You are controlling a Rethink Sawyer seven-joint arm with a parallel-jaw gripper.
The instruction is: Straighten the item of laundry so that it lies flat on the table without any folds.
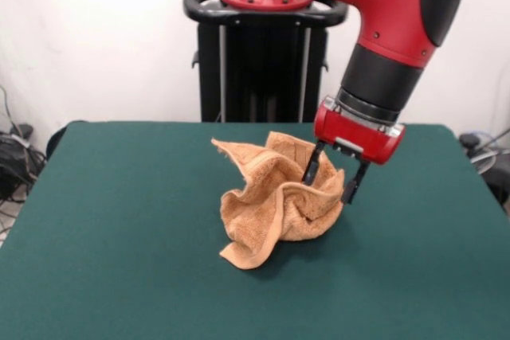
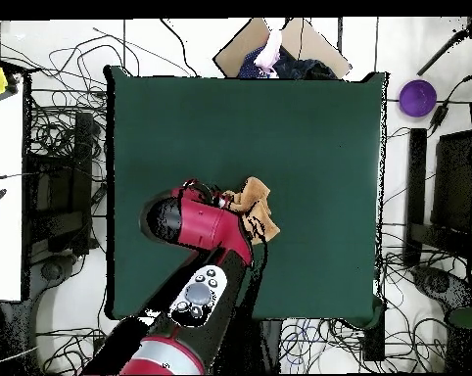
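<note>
The item of laundry [image 1: 271, 201] is a peach-orange terry towel, crumpled into a raised heap with many folds, near the middle of the dark green table [image 1: 119, 220]. One pointed corner sticks out toward the far left, and another flap lies at the near edge of the heap. My gripper [image 1: 330, 178] is down at the heap's right side, open, its two black fingers astride the upper right fold. In the overhead view the red arm covers the gripper and part of the towel [image 2: 257, 201], which sits on the table [image 2: 308, 147].
A cardboard box [image 2: 279, 49] holding clothes stands beyond the table's far edge in the overhead view. A purple round object [image 2: 417, 96] lies off the table's corner. Cables run over the floor around the table.
</note>
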